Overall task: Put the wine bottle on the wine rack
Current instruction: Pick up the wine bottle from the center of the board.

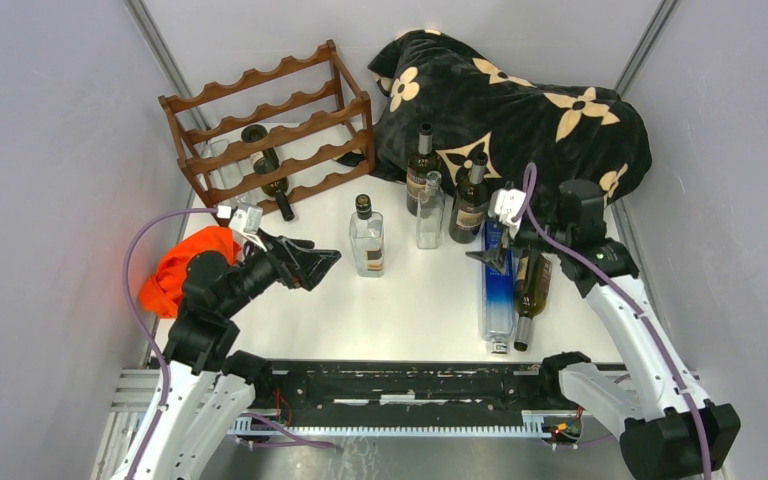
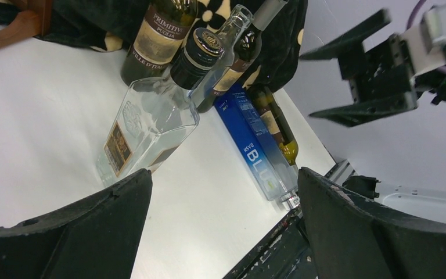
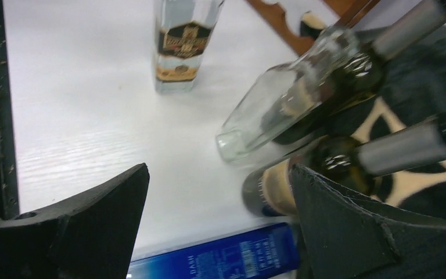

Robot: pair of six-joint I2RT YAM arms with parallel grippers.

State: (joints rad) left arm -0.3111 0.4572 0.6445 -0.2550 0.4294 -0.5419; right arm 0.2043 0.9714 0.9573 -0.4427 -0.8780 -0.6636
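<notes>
black left claw (image 1: 320, 267) and right claw (image 1: 491, 260) gape wide, holding nothing

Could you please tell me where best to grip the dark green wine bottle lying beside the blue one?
Probably its slim neck, from above, with the right end effector: the dark green glass wine bottle lies flat, neck toward the arms, and the long blue bottle crowds its body.

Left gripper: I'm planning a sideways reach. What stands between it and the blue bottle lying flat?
The upright clear square bottle, seen in the top view between left gripper and blue bottle.
</notes>
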